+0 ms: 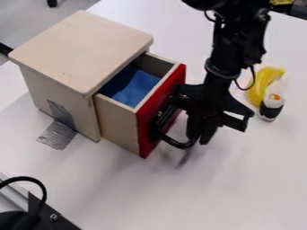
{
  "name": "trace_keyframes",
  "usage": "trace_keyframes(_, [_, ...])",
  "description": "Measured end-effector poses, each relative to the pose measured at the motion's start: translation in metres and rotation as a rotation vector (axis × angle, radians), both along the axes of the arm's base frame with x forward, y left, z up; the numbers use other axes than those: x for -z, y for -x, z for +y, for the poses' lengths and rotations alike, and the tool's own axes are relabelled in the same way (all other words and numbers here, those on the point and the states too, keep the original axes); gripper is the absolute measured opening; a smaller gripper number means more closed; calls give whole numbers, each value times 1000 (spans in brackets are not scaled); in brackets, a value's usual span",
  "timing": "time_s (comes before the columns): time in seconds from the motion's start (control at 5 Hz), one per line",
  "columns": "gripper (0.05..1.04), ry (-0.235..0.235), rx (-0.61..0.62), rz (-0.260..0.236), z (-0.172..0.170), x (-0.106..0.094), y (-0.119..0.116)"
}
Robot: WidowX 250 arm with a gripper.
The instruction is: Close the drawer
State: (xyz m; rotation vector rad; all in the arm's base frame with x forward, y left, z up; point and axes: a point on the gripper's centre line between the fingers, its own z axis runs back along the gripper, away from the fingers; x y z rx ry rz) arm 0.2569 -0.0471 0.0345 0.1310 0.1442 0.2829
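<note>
The black gripper (199, 134) hangs just in front of the drawer, its lower end beside the black curved handle (178, 144); whether the two touch is unclear. The drawer (119, 123) has pale wooden sides and a red front (146, 132), and it stands pulled out of the beige wooden cabinet (81, 51). A blue cloth-like thing (137, 88) lies inside it. Part of the red front and the handle is hidden behind the gripper.
Right of the arm lie a yellow object (262, 85) and a small black-and-white item (271, 107). Grey tape (57, 134) runs from the cabinet's side onto the white table (240, 188). Black equipment with a cable (36, 211) occupies the lower left corner.
</note>
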Motion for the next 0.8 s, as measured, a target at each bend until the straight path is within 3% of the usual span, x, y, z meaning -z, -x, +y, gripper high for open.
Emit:
trace_keyframes(0.2, [121,26,-19,6,5,-2,-4])
trace_keyframes(0.6, [121,19,-85,74,18,0,-22])
trace_keyframes(0.8, [121,27,-116,84,22,1,-23])
